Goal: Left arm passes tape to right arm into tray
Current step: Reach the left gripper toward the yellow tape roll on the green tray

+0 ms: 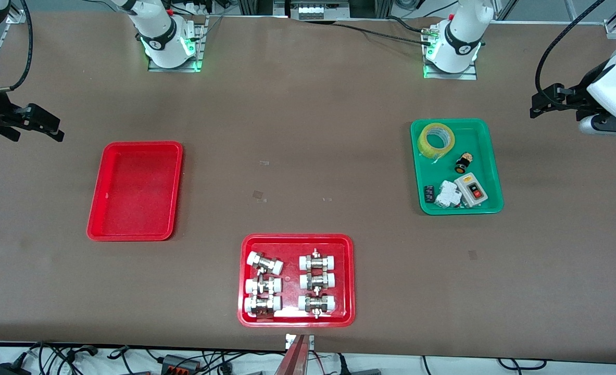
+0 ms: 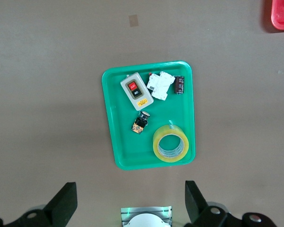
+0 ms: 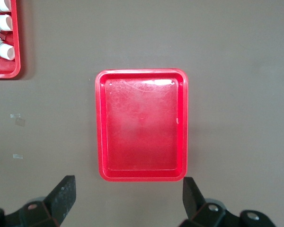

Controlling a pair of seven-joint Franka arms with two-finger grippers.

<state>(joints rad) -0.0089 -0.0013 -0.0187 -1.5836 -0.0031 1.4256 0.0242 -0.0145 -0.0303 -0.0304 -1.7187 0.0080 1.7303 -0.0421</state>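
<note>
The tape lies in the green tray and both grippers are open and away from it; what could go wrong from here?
1. The tape lies flat in a corner of the green tray, close to the rim, so the left gripper may catch the rim.
2. The black push button lies right beside the roll and could be knocked.
3. The plain red tray sits toward the right arm's end, so the right gripper must take the roll in the air, where it may drop.
</note>
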